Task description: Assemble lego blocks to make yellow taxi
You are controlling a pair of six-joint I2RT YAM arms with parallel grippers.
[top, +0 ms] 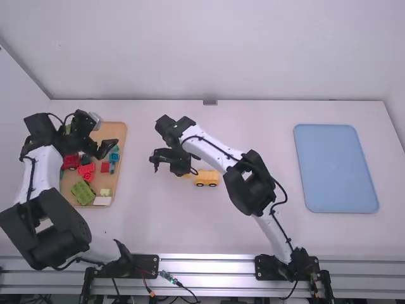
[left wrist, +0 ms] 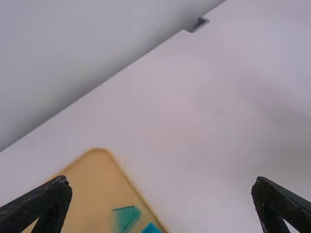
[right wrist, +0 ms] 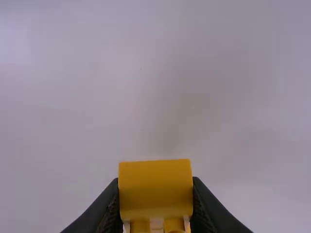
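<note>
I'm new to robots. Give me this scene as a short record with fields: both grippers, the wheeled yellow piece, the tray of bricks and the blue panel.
left gripper: open, over the brick tray's area
right gripper: closed on a yellow block
wheeled yellow piece: near the right gripper
brick tray: at left; red, green and white bricks among its contents
blue panel: at right
</note>
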